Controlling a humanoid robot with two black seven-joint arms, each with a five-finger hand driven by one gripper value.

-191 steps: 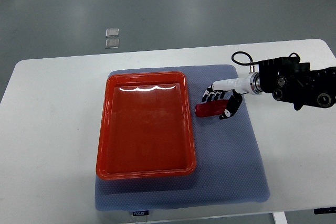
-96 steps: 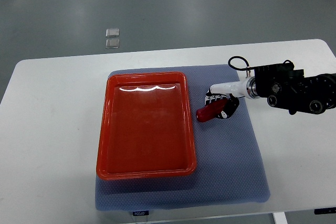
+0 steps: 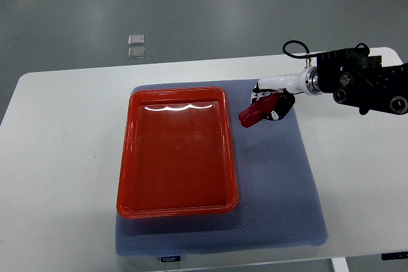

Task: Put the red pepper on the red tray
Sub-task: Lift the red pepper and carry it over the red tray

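Top view: right hand is curled around the red pepper, fingers wrapped over its upper end, pepper tilted with the free end pointing down-left toward the red tray. Pepper looks lifted clear of the blue-grey mat; faint shadow sits on the mat below it. It hangs just beside the tray's upper right corner, outside the rim, not touching the tray. White wrist and black forearm run from the hand out to the picture's right edge, with a black cable loop above the wrist. Tray lies on the left part of the mat, long side running away from the camera, holding nothing. Mat lies on a white table. Two small clear squares on the grey floor beyond the table, well apart from the tray.
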